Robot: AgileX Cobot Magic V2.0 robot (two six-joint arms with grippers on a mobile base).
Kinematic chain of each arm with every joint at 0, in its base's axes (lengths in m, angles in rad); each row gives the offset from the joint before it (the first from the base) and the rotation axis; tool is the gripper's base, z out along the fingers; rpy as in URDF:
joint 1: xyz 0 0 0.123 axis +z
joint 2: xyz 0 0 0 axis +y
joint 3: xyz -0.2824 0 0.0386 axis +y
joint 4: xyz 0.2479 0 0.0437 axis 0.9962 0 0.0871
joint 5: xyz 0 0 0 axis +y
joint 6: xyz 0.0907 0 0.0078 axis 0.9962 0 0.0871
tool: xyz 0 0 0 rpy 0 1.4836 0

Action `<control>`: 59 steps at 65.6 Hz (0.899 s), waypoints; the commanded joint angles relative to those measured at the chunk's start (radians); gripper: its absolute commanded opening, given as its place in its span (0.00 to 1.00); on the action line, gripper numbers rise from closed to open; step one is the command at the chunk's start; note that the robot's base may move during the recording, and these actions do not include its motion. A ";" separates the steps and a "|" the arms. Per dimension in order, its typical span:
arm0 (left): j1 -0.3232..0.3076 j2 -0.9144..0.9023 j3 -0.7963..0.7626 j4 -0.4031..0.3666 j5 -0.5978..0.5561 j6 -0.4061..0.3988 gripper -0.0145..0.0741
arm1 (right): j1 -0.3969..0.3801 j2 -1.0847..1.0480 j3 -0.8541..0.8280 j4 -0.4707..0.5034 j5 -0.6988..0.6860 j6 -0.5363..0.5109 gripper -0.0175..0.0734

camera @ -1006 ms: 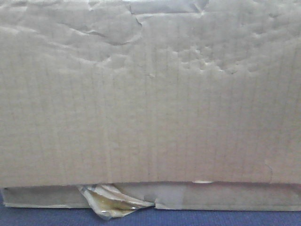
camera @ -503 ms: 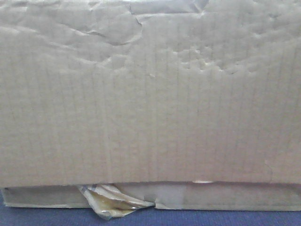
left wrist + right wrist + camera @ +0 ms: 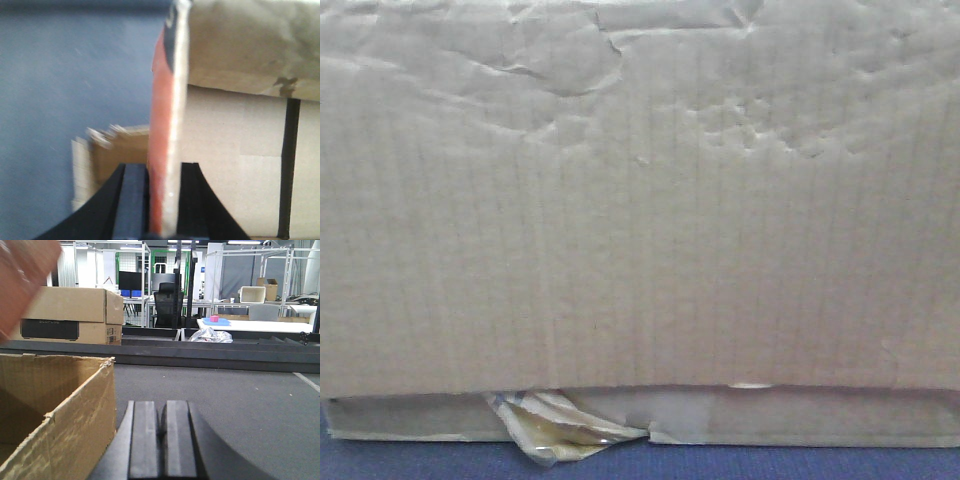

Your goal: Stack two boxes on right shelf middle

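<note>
Squarely before the front camera, the tall box (image 3: 640, 200) with its wrinkled, dented face sat on top of the flat box (image 3: 800, 418). Torn yellowish tape (image 3: 555, 430) hung from the flat box's front, and the pair rested on a blue surface (image 3: 770, 462). The left gripper (image 3: 162, 170) was clamped on a thin red-and-white panel (image 3: 167, 100) standing on edge just beside a cardboard carton (image 3: 235, 165); what the panel belonged to could not be told. The right gripper (image 3: 162, 412) had its fingers pressed together, empty, low over a dark grey floor (image 3: 240, 400) beside an open carton (image 3: 60, 410).
</note>
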 commanded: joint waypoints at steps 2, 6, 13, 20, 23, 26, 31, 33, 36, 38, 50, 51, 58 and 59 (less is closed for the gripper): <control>-0.026 0.048 -0.001 0.005 -0.023 -0.072 0.04 | -0.004 0.004 -0.008 -0.008 -0.010 -0.003 0.01; -0.029 0.073 0.007 -0.017 -0.023 -0.086 0.04 | -0.004 0.004 -0.008 -0.008 -0.010 -0.003 0.01; -0.029 0.096 0.061 -0.036 -0.023 -0.103 0.04 | -0.004 0.004 -0.008 -0.008 -0.010 -0.003 0.01; -0.029 0.097 0.131 -0.034 -0.023 -0.133 0.04 | -0.004 0.004 -0.008 -0.008 -0.010 -0.003 0.01; -0.029 0.097 0.162 -0.034 -0.023 -0.145 0.04 | -0.004 0.004 -0.008 -0.008 -0.010 -0.003 0.01; -0.029 0.097 0.188 -0.034 -0.023 -0.158 0.04 | -0.004 0.004 -0.008 -0.008 -0.010 -0.003 0.01; -0.029 0.097 0.242 -0.043 -0.023 -0.163 0.04 | -0.004 0.004 -0.008 -0.008 -0.010 -0.003 0.01; -0.029 0.097 0.263 -0.043 -0.023 -0.165 0.04 | -0.004 0.004 -0.008 -0.008 -0.010 -0.003 0.01; -0.029 0.097 0.294 -0.045 -0.023 -0.174 0.04 | -0.004 0.004 -0.008 -0.008 -0.010 -0.003 0.01; -0.029 0.097 0.314 -0.045 -0.023 -0.181 0.04 | -0.004 0.004 -0.008 -0.008 -0.010 -0.003 0.01; -0.029 0.097 0.423 -0.100 -0.023 -0.188 0.04 | -0.004 0.004 -0.008 -0.008 -0.010 -0.003 0.01; -0.029 0.097 0.438 -0.108 -0.023 -0.188 0.04 | -0.004 0.004 -0.008 -0.008 -0.010 -0.003 0.01; -0.029 0.099 0.490 -0.153 -0.023 -0.188 0.04 | -0.004 0.004 -0.008 -0.008 -0.010 -0.003 0.01; -0.029 0.099 0.495 -0.155 -0.023 -0.188 0.04 | -0.004 0.004 -0.008 -0.008 -0.010 -0.003 0.01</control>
